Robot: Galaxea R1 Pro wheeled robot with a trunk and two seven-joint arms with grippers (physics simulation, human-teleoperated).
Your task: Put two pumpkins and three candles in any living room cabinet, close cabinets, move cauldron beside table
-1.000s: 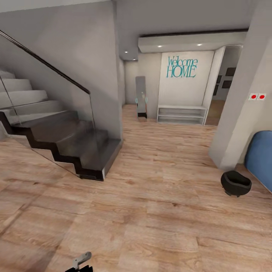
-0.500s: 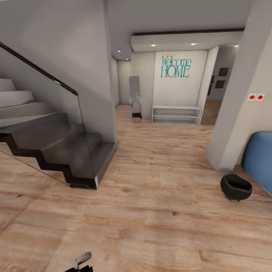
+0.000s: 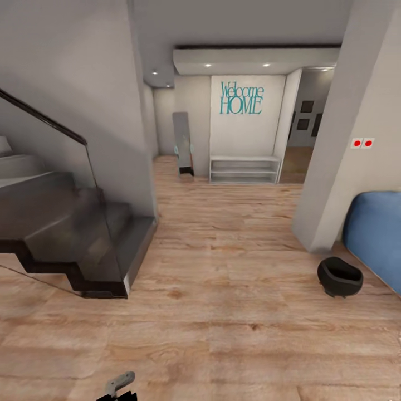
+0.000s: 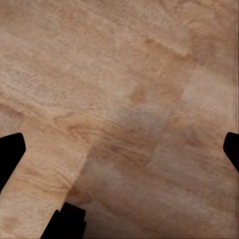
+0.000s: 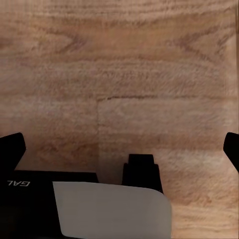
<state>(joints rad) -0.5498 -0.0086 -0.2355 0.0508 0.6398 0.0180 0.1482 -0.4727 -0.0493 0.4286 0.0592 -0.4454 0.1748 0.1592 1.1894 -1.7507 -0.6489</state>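
Wooden planks of the floor (image 3: 223, 334) run across the whole lower half of the head view. At the left edge a dark staircase (image 3: 72, 234) with a glass balustrade steps up out of frame. At the bottom left a small grey part of the robot's left arm (image 3: 120, 383) pokes in. Upper centre, a white wall carries teal "Welcome HOME" lettering (image 3: 241, 98) above a low white shelf (image 3: 244, 169), with a tall mirror (image 3: 182, 143) just to its left. Right of centre stands a pale pillar (image 3: 340, 139) bearing two red dots. The cauldron (image 3: 339, 277), black and round-bellied, sits on the floor at lower right, near the pillar's foot and just beside a blue sofa (image 3: 376, 234) at the right edge.

Both wrist views look down on bare planks. The left pincer (image 4: 119, 154) is spread wide, fingertips at opposite edges, holding nothing; the right pincer (image 5: 119, 149) is likewise spread and empty.
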